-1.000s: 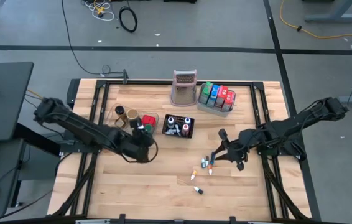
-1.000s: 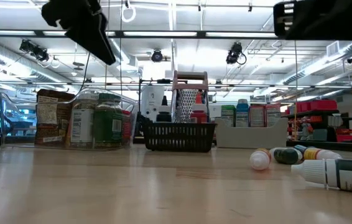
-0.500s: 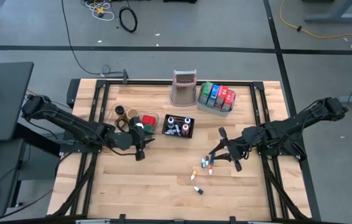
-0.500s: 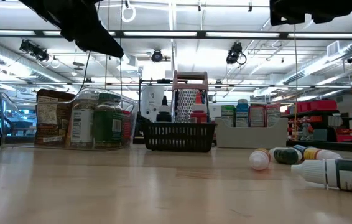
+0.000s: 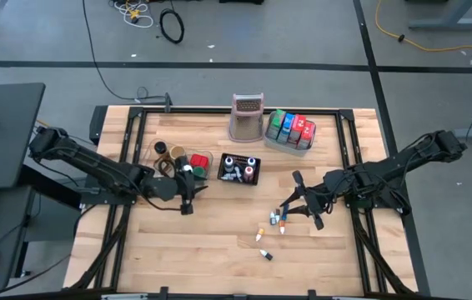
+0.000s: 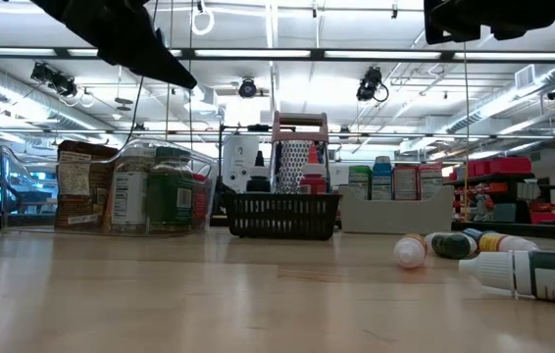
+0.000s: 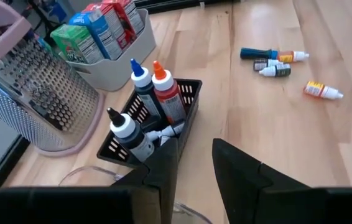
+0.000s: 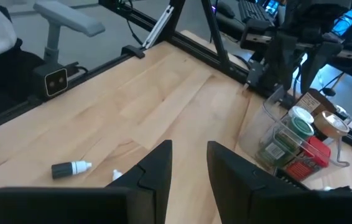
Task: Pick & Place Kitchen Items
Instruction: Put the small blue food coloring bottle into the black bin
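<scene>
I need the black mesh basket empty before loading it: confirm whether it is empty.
No: the black mesh basket already holds small bottles, among them an orange-capped bottle and a blue-capped bottle standing upright.

- Was a robotics lab/workshop: grey concrete floor point(image 5: 303, 42), loose cables point(image 5: 169, 23).
- Open ceiling w/ strip lights point(image 6: 258, 54), shelving at back.
- Wooden bench point(image 5: 219, 233) on black frame.

1. Illumination: bright, even, from overhead ceiling strip lights point(image 6: 258, 54) visible in the low view.
2. Shadows: soft and short beneath both arms on the counter point(image 5: 219, 233).
3. Glare: mild sheen on the counter in the low view.
4. Focus: the near bottle point(image 6: 532, 275) appears soft; both wrist views show slight blur.
</scene>
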You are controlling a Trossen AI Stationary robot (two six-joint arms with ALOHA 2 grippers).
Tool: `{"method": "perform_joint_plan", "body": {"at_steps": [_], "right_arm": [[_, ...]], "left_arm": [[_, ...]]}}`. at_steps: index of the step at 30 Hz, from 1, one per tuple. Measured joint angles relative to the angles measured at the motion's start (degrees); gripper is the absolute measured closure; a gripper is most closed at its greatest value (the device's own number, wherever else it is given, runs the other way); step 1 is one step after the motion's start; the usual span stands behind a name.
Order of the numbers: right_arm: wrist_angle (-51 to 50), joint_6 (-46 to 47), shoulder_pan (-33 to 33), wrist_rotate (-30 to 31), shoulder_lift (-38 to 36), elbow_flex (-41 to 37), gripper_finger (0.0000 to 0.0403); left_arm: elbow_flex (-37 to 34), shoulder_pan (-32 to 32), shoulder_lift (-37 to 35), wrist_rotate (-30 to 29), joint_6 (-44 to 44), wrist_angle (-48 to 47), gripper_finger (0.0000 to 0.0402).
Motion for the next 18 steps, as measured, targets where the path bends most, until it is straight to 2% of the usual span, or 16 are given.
{"method": "perform_joint_plan", "body": {"at_steps": [18], "right_arm": [[-0.02, -0.90, 0.00, 0.00, 0.00, 0.00, 0.0291]], "left_arm": [[0.00, 0.00, 0.07, -0.03, 5.53, 0.01, 0.0291]]}}
